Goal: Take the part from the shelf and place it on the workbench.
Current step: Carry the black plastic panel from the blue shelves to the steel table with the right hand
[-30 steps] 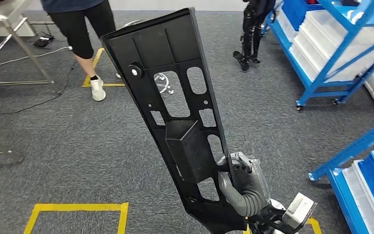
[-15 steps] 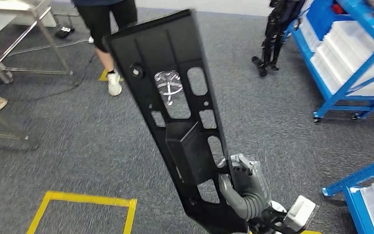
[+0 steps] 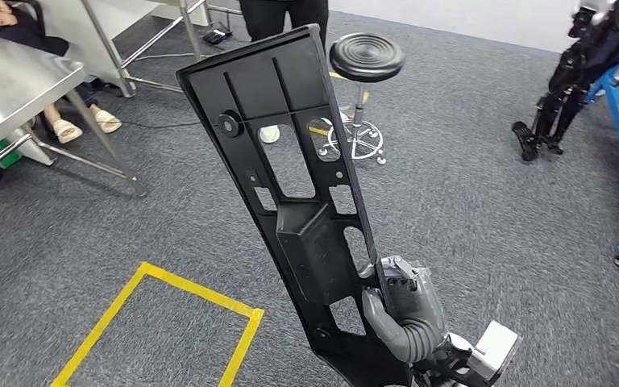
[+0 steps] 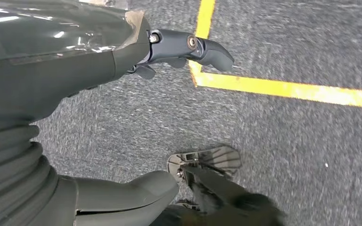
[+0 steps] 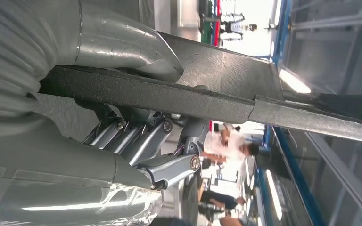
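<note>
My right hand (image 3: 403,310) grips the part (image 3: 290,193) at its lower end, fingers clamped on its edge. Long axis runs from the hand toward 11 o'clock, toward the bench (image 3: 4,89) at 10 (my judgement). Left hand (image 4: 122,56) hangs with fingers apart, holding nothing.

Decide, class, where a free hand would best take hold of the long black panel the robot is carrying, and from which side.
Grip the black panel by its upper long edge, coming from the robot's left: the right hand already holds the bottom end, the panel stands tilted, and its cut-outs give the fingers purchase.
</note>
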